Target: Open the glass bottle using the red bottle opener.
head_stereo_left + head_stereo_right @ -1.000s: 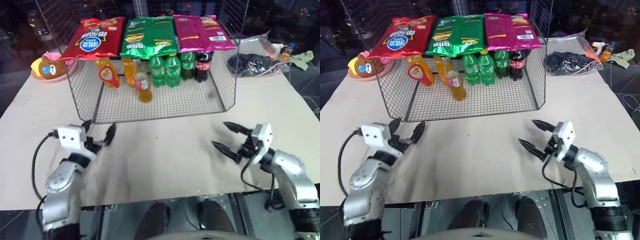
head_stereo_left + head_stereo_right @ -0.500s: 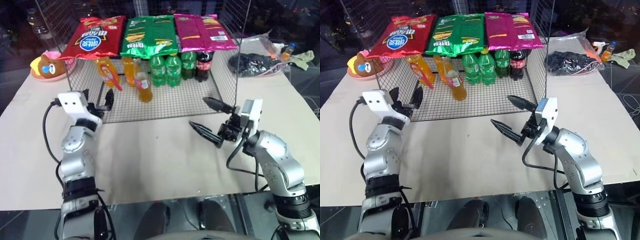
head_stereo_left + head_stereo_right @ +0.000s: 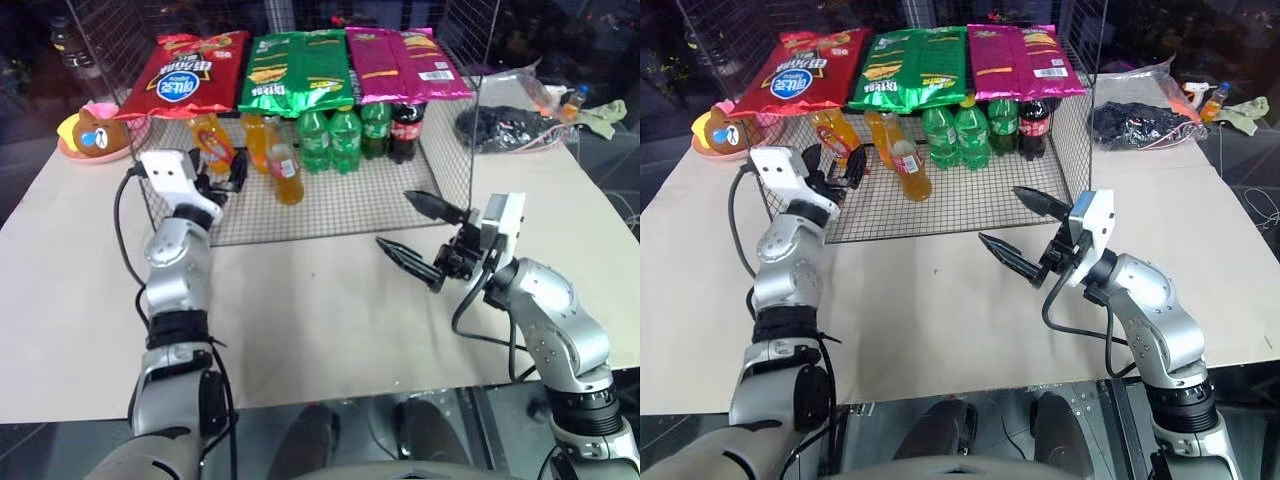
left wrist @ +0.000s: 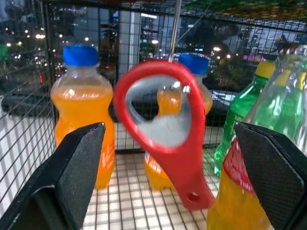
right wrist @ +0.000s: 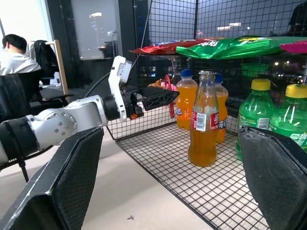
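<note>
Left wrist view puts the light, stiff red bottle opener [image 4: 165, 129] hanging inside the wire cage [image 3: 330, 205] between your wide-open, empty left gripper [image 4: 172, 177], so pinch its short handle; right gripper [image 3: 420, 240] gapes empty, glass bottle [image 5: 203, 120] fragile and slippery beside it.

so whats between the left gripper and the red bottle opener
Nothing. In the left wrist view the red bottle opener hangs just ahead of the open left gripper, with only air between them.
</note>
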{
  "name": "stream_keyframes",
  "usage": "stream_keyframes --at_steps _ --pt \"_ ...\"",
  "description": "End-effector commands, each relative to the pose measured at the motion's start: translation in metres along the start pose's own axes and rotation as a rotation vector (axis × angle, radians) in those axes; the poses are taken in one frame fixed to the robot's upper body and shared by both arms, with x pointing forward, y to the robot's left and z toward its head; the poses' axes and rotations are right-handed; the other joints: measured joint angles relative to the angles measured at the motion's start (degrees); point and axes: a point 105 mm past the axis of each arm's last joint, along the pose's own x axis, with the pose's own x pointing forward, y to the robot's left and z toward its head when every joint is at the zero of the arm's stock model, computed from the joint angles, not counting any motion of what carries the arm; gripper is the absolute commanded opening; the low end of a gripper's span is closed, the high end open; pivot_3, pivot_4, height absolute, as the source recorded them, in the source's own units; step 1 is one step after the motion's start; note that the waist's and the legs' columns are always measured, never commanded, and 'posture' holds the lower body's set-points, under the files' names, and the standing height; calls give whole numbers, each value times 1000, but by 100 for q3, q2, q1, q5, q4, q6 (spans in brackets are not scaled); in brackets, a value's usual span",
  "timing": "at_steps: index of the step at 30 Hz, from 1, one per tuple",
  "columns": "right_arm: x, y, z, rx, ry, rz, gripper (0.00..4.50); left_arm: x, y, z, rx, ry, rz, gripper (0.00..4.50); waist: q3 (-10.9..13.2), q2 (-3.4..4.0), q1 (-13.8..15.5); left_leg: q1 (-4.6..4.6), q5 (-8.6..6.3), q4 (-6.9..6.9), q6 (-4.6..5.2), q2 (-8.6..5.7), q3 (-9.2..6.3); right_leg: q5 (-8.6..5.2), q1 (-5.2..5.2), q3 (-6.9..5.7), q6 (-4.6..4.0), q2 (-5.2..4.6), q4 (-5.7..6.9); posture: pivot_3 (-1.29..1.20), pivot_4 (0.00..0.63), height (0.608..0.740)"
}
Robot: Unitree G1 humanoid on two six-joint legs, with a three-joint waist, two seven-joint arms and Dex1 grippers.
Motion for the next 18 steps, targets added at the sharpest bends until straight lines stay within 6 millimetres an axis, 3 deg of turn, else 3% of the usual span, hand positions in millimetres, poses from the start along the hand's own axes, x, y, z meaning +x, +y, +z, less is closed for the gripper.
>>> stream_keyframes --at_steps 1,8,11,18 --pt "3 6 13 -42 -34 23 4500 6 2 12 33 -51 5 4441 0 0 0 -1 0 0 0 0 -1 0 0 0 0 0 0 0 150 740" --pt "1 5 12 -41 -23 18 4500 13 1 10 26 -67 6 4441 1 -1 2 -9 0 5 0 -2 -11 0 -1 -12 0 0 -1 0 150 740" --pt "1 5 11 -40 -21 17 4500 15 0 12 19 -82 -1 3733 1 -1 1 -10 0 6 0 -3 -12 0 -1 -14 0 -1 -1 0 150 740" --pt "2 3 11 -37 -18 16 4500 12 -2 10 19 -85 -19 786 1 -1 0 -12 0 9 0 -3 -16 0 -1 -16 0 -1 0 0 150 740"
